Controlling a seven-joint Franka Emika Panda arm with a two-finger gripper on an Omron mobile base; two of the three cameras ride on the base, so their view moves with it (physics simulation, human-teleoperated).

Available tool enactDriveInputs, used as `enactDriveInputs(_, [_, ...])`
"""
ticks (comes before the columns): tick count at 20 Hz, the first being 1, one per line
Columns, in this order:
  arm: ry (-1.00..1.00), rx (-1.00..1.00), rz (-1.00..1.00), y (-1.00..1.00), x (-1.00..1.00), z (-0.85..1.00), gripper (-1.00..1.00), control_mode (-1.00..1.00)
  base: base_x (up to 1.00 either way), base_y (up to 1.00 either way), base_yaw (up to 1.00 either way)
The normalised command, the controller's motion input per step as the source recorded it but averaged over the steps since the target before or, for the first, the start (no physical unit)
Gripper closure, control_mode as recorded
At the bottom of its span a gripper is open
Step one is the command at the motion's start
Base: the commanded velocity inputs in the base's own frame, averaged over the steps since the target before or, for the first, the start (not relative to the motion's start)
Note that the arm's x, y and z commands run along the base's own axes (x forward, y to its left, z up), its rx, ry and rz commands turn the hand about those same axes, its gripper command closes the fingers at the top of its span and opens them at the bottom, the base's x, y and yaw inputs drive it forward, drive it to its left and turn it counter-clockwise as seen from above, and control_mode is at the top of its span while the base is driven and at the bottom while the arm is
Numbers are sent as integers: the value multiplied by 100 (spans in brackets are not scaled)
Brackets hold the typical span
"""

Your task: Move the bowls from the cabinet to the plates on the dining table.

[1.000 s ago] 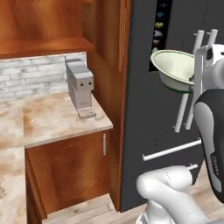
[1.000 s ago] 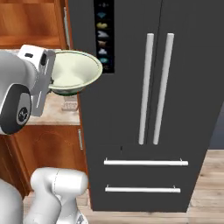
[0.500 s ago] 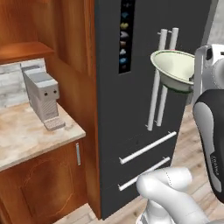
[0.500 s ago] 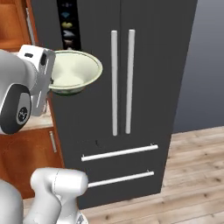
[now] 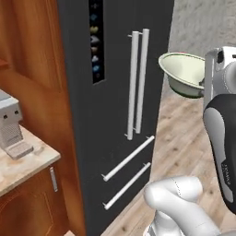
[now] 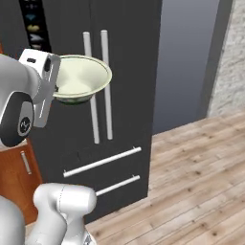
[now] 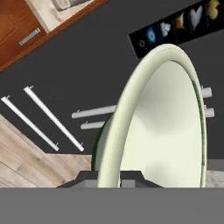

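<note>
A cream bowl [image 5: 183,73] with a dark green band on its outside is held up at chest height in front of a black fridge. My gripper [image 5: 202,84] is shut on the bowl's near rim, and the bowl juts out sideways from the hand. In the right base view the bowl [image 6: 80,79] sits just right of the gripper [image 6: 56,89]. The hand view looks along the rim of the bowl [image 7: 166,131], with the gripper [image 7: 109,176] pinching that rim at the bottom. The plates and the dining table are out of view.
A tall black fridge [image 5: 120,115] with long silver handles [image 6: 95,91] stands straight ahead. To the left is a marbled counter [image 5: 20,166] with a grey coffee machine [image 5: 10,122]. Wooden floor [image 6: 191,172] opens to the right, beside a grey wall [image 6: 184,57].
The whole picture has swung: the base has turned right, so the counter and coffee machine slid left and the floor came into view. The bowl stays in the gripper.
</note>
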Motion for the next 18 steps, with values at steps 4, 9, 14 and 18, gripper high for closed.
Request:
enactDriveInputs(4, [0, 0, 0, 0, 0, 0, 100, 100, 0, -9, -47])
enactDriveInputs(9, [0, 0, 0, 0, 0, 0, 100, 100, 0, -5, -48])
enactDriveInputs(14, [0, 0, 0, 0, 0, 0, 100, 100, 0, -4, -48])
enactDriveInputs(18, [0, 0, 0, 0, 0, 0, 100, 100, 0, -4, -48])
